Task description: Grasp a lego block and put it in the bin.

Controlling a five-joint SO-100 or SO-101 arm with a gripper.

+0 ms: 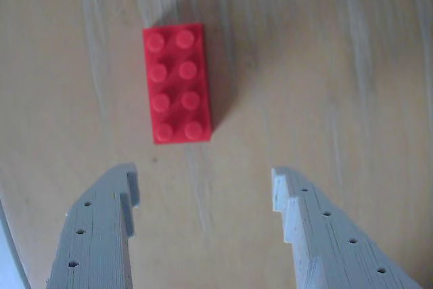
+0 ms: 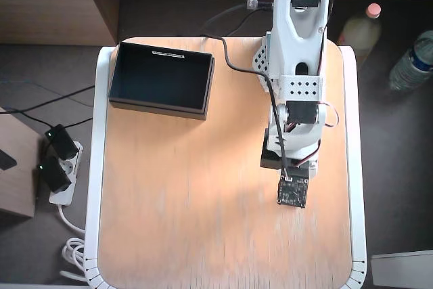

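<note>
A small bright red lego block (image 1: 177, 82) with studs on top lies flat on the wooden table in the wrist view, just ahead of my gripper (image 1: 206, 184). The gripper's two grey fingers (image 1: 111, 208) stand wide apart with nothing between them. The block sits slightly left of the middle of the gap and does not touch either finger. In the overhead view the arm (image 2: 295, 86) hides the block and the fingers. The black bin (image 2: 161, 78) sits at the table's far left corner in the overhead view, well away from the arm.
In the overhead view the wooden table (image 2: 183, 214) has a white rim. Bottles (image 2: 413, 62) stand on the floor to the right. A power strip (image 2: 57, 164) with cables lies on the floor to the left.
</note>
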